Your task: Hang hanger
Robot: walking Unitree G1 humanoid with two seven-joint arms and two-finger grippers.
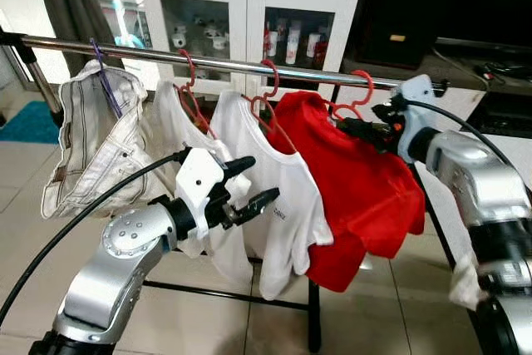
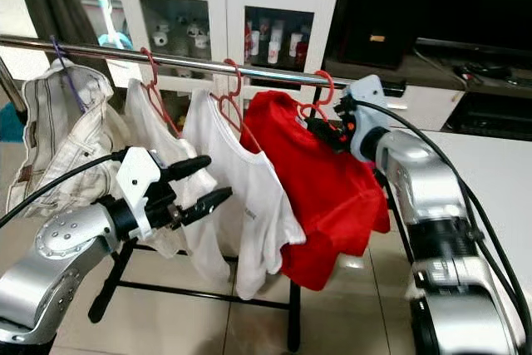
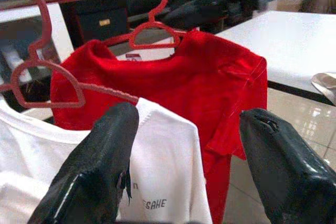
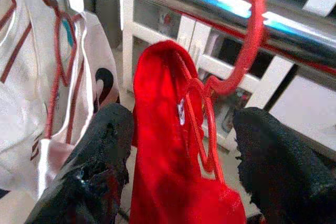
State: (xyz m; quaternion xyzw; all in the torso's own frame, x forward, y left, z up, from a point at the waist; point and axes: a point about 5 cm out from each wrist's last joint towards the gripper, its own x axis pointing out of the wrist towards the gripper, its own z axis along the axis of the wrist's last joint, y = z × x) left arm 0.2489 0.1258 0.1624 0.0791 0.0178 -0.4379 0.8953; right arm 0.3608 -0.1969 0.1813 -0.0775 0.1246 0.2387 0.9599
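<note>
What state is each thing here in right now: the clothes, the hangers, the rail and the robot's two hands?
Chrome clothes rail: level, carrying four garments.
Red T-shirt: on a red plastic hanger, hook over the rail.
Two white T-shirts: hung on red hangers.
Cream denim garment: hung at the rail's left end.
Right gripper: open, fingers either side of the red hanger's neck.
Left gripper: open, facing the shirts, holding nothing.
White cabinet: glass doors shut.

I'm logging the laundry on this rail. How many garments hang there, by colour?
Red T-shirt: 1
White T-shirts: 2
Off-white garment with dark stitching: 1
Total: 4
</note>
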